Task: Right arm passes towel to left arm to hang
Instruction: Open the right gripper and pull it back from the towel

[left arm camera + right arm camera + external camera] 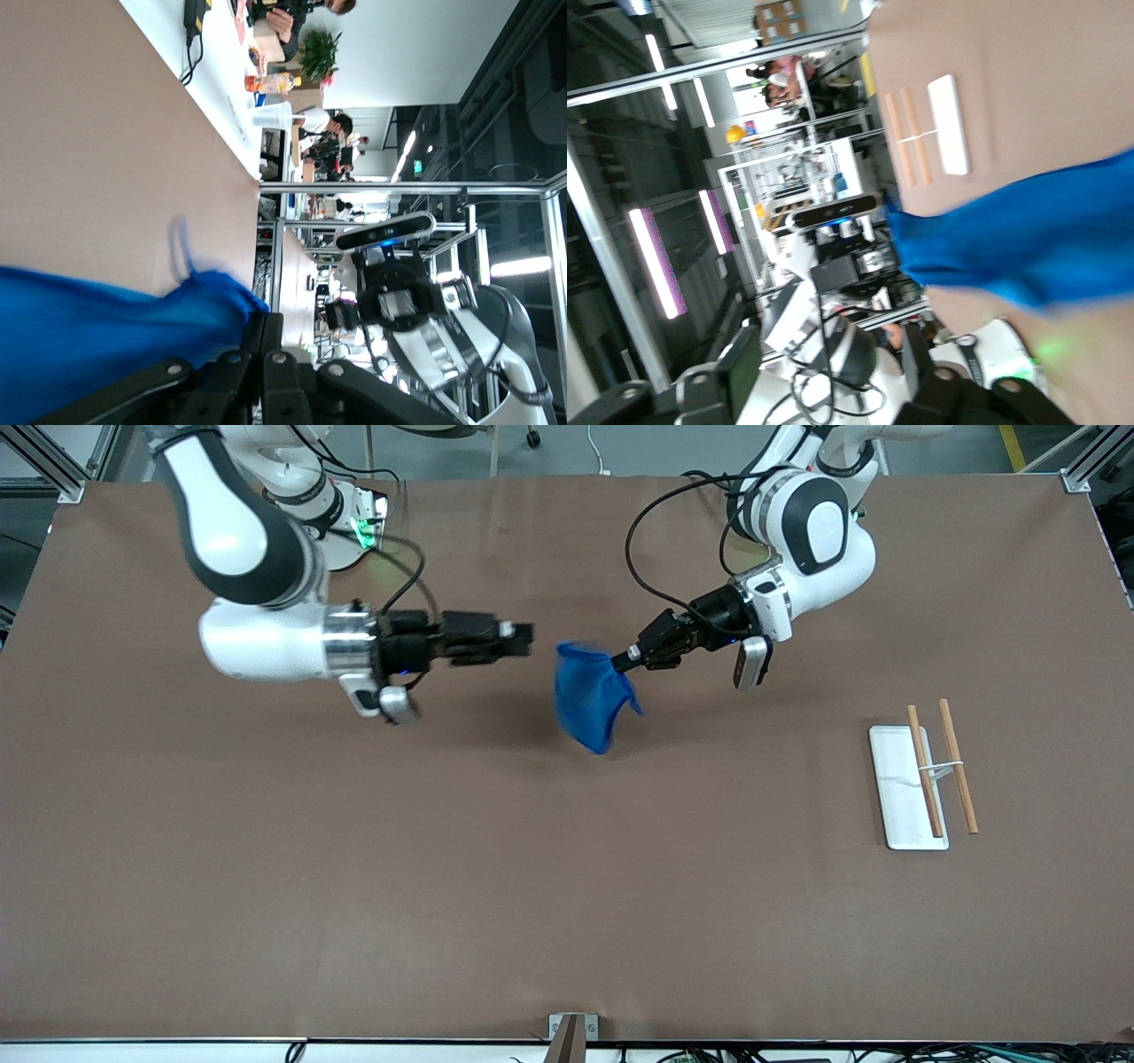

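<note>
Left gripper (620, 661) is holding the towel (589, 696) in midair.
Its jaws are clenching one corner; right gripper (523, 640) is hovering beside it, jaws released.

Soft blue cloth towel (589, 695), matt brown table (443, 868), wooden rods (957, 777)
</note>
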Available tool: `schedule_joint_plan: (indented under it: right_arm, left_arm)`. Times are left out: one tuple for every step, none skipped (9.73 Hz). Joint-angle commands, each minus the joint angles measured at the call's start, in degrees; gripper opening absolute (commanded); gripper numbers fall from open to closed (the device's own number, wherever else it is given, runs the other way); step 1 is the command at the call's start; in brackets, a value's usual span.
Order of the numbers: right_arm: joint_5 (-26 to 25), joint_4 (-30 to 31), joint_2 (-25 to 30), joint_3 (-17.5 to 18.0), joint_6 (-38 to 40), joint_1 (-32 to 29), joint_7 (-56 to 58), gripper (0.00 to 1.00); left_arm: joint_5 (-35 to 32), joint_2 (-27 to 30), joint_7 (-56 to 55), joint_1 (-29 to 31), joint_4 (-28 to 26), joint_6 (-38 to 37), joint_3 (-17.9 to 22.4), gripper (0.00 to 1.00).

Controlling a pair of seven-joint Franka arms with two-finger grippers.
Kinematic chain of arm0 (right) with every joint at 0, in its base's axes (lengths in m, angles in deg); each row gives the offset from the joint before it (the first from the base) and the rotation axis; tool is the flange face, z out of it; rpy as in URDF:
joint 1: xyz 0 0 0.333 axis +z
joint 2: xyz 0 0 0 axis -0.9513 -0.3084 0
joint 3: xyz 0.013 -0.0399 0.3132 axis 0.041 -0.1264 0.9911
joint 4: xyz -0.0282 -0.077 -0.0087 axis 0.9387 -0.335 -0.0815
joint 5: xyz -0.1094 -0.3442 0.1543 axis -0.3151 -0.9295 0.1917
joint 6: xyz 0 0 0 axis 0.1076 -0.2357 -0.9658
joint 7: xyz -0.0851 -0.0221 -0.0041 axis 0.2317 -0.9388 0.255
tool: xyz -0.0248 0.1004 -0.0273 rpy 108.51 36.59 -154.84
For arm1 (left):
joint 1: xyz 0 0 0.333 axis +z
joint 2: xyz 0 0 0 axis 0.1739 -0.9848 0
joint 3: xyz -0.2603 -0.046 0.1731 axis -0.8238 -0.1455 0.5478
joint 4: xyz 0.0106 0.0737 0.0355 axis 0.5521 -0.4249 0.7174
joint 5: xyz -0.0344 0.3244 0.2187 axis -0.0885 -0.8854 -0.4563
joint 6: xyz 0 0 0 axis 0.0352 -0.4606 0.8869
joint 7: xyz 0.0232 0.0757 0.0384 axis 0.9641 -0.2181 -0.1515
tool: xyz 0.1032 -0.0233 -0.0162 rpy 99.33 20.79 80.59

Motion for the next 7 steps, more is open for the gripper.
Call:
schedule_joint_plan:
  right_arm:
    - [-15.61,-1.48,0.66,-2.94,2.52,-3.04,-4.19,1.0]
    - [-21.7,-1.4,1.27,-5.41,2.34,-3.04,-4.9,1.0]
    - [-30.12,-1.31,2.32,-8.04,2.08,-2.95,-6.04,1.0]
    - [-39.25,-1.83,2.33,-10.59,1.99,-2.95,-6.23,1.0]
    - [-44.82,-2.1,2.51,-13.4,1.99,-2.87,-6.14,1.0]
    - [-50.36,-2.53,2.86,-15.61,1.9,-2.87,-6.23,1.0]
    - [-56.94,-2.71,3.38,-17.54,0.69,-2.78,-6.23,1.0]
  left_arm:
    - [-7.45,-5.76,-2.91,0.21,3.99,2.92,-0.14,0.0]
    - [-9.92,-6.21,-3.09,0.22,4.17,3.28,-0.14,0.0]
    - [-12.64,-7.0,-3.18,0.22,4.17,3.28,0.39,0.0]
    - [-17.2,-7.97,-3.27,0.22,4.26,3.28,1.52,0.0]
    - [-21.16,-8.06,-5.27,0.22,4.26,3.28,1.97,0.0]
    - [-25.81,-7.89,-7.9,0.3,4.26,3.28,2.32,0.0]
    - [-30.64,-7.89,-10.89,0.22,4.26,3.28,3.2,0.0]
